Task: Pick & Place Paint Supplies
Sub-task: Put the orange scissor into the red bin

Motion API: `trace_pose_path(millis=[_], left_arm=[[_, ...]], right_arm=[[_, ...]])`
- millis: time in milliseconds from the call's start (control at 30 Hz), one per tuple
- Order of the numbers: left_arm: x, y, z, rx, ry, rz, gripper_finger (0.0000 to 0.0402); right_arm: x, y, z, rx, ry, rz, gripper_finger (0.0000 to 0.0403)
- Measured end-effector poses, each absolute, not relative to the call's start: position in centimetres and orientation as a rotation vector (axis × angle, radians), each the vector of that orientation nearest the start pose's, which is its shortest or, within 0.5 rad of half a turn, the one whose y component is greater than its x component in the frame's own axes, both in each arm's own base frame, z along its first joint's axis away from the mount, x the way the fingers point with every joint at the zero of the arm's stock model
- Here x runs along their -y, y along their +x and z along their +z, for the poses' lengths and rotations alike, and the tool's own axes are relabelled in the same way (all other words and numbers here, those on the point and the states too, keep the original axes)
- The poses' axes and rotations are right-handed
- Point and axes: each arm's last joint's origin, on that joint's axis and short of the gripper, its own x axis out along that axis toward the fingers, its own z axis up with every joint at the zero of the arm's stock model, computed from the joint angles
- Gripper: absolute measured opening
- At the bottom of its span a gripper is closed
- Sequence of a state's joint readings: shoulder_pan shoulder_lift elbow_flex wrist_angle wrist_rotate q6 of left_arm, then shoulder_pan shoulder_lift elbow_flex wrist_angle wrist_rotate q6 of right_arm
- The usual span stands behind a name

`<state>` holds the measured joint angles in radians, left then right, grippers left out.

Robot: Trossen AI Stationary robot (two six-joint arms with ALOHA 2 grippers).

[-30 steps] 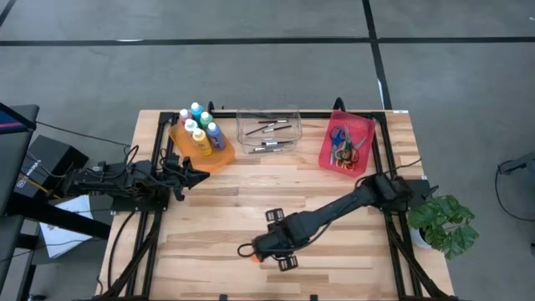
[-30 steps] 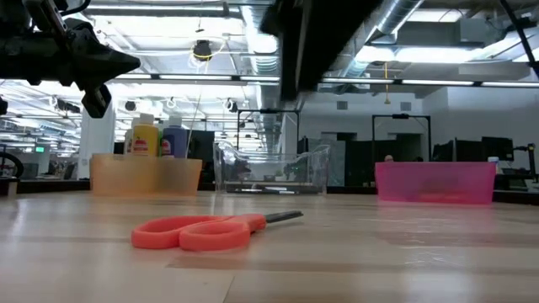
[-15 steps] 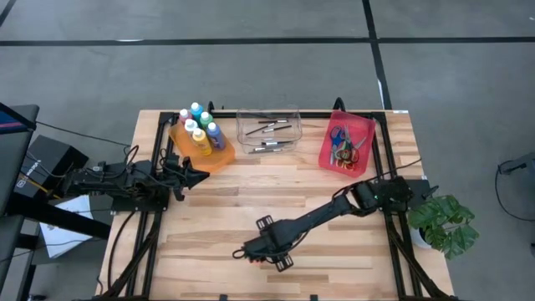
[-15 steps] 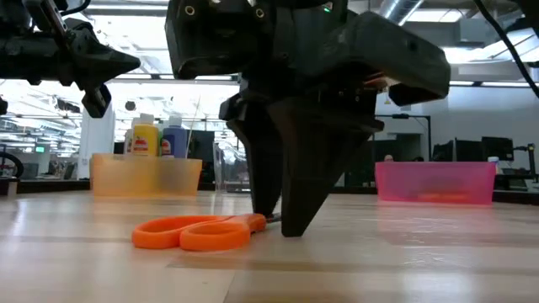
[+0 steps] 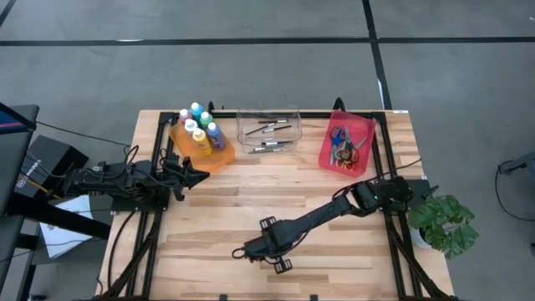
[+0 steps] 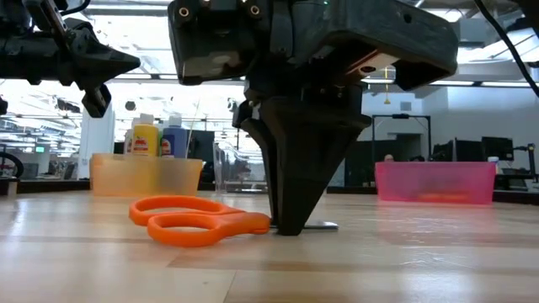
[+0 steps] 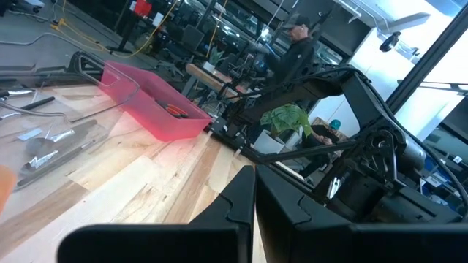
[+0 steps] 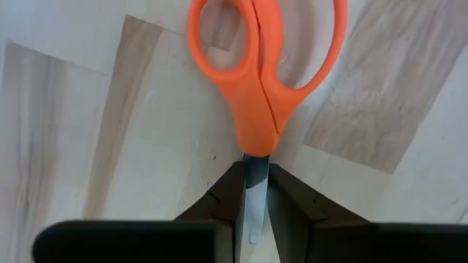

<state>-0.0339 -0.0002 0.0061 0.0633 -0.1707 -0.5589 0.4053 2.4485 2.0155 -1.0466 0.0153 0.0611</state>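
Note:
Orange-handled scissors [image 6: 198,221] lie flat on the wooden table near its near edge. My right gripper [image 8: 254,183] stands over them, pointing down, and is shut on the blades just beyond the handles [image 8: 263,66]. In the high view the right gripper [image 5: 253,251] covers the scissors. The blade tip [image 6: 324,225] sticks out past the fingers in the low view. My left gripper [image 5: 199,176] waits shut above the table's left side, next to the orange bin, touching nothing. My right gripper pinches the scissors' shut blades [image 8: 254,169] between its two fingers [image 8: 292,201], right where the blades leave the orange handles. The fingers come from above, pointing down, one on each side of the blades. The scissors lie flat on the table.
Along the far edge stand an orange bin of paint bottles [image 5: 219,159], a clear bin with brushes [image 5: 267,134] and a pink-red bin with scissors [image 5: 365,134]. A potted plant [image 5: 443,221] sits off the right edge. Bare wood surrounds the scissors.
My right gripper came down onto the scissors near the table's near edge and shut on the blades. The scissors turned slightly on the table: in the low view the handles stayed on the left and the blade tip now pokes out to the right of the fingers.

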Motion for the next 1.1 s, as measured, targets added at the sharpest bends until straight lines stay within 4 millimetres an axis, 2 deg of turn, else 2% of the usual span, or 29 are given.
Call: trace_pose_path(millis=[167, 300, 433, 533, 733, 833, 967, 1100], left_arm=[[-0.2, 9.7, 17.2, 0.106, -0.565, 0.114, 0.0006], [-0.2, 9.7, 17.2, 0.106, -0.565, 0.114, 0.0006], [-0.2, 9.7, 17.2, 0.106, -0.565, 0.113, 0.0006], [-0.2, 9.7, 17.2, 0.107, -0.565, 0.114, 0.0006], [-0.2, 9.7, 17.2, 0.107, -0.565, 0.114, 0.0006], [-0.2, 9.7, 17.2, 0.107, -0.565, 0.113, 0.0006], [-0.2, 9.7, 17.2, 0.107, -0.565, 0.114, 0.0006], [-0.2, 9.7, 17.2, 0.108, -0.565, 0.113, 0.0006]], right_arm=[[-18.9, 44.0, 14.0, -1.438, -0.218, 0.280, 0.0013], [-18.7, 43.8, 15.9, -1.406, -0.162, 0.268, 0.0014], [-18.3, 43.1, 21.0, -1.297, -0.113, 0.272, 0.0000], [-17.9, 42.4, 24.0, -1.227, -0.084, 0.272, 0.0000], [-16.8, 40.1, 31.6, -1.014, -0.011, 0.264, 0.0000], [-16.5, 38.9, 35.3, -0.857, 0.038, 0.287, 0.0000], [-16.0, 36.4, 41.2, -0.597, 0.107, 0.322, 0.0000], [-16.0, 33.8, 45.8, -0.353, 0.115, 0.333, 0.0000]])
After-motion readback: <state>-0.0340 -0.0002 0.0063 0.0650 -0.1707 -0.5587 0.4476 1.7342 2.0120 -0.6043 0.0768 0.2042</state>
